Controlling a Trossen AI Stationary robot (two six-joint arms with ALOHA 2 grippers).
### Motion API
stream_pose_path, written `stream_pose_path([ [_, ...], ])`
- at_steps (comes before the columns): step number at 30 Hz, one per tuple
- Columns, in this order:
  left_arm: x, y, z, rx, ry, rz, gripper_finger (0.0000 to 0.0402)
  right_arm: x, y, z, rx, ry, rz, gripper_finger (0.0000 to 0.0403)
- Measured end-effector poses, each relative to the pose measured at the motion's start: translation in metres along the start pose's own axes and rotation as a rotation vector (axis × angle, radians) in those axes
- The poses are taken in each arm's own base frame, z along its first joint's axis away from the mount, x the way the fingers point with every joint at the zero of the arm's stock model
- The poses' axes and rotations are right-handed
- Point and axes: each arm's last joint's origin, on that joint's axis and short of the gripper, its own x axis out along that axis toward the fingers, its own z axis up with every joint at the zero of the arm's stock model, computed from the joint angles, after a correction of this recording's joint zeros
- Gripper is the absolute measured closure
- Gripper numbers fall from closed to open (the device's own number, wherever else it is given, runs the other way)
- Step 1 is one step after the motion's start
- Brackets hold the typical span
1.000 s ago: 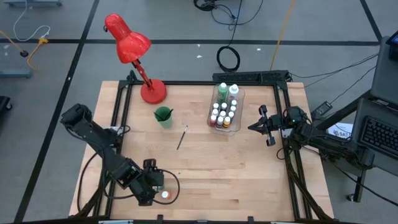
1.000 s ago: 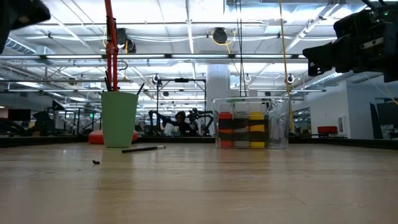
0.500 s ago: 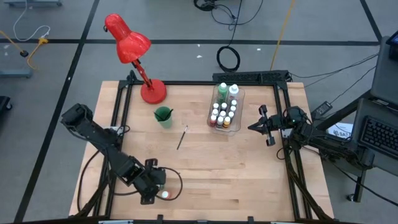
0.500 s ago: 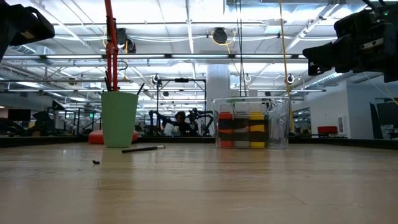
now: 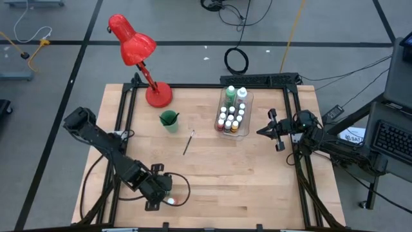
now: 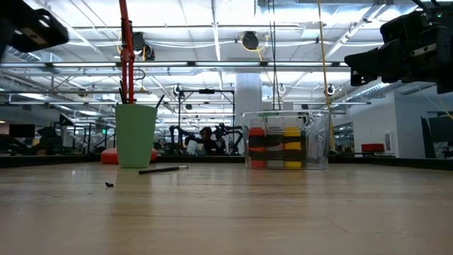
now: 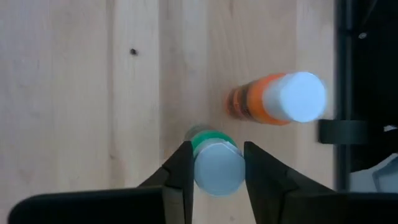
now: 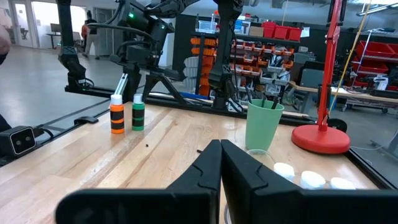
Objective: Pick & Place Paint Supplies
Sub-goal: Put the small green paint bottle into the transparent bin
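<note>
Left gripper (image 7: 216, 171) is at the bench's (image 5: 244, 174) near left corner, jaws straddling a green paint bottle (image 7: 214, 163) with a white cap; they are closed on it. An orange paint bottle (image 7: 280, 99) stands just beside it. Right gripper (image 8: 219, 163) hangs at the right edge with jaws closed and empty; the other bottles sit in the clear bin (image 5: 232, 111), and one paintbrush (image 5: 188, 142) lies between bin and green cup (image 5: 169, 120).
</note>
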Motion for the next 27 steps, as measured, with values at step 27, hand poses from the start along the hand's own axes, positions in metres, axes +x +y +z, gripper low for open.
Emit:
stream_pose_path([
  [27, -0.133, 0.154, 0.184, 0.047, -0.498, 0.188, 0.0305, 0.0, 0.0, 0.0, -0.024, -0.001, 0.0, 0.0399],
])
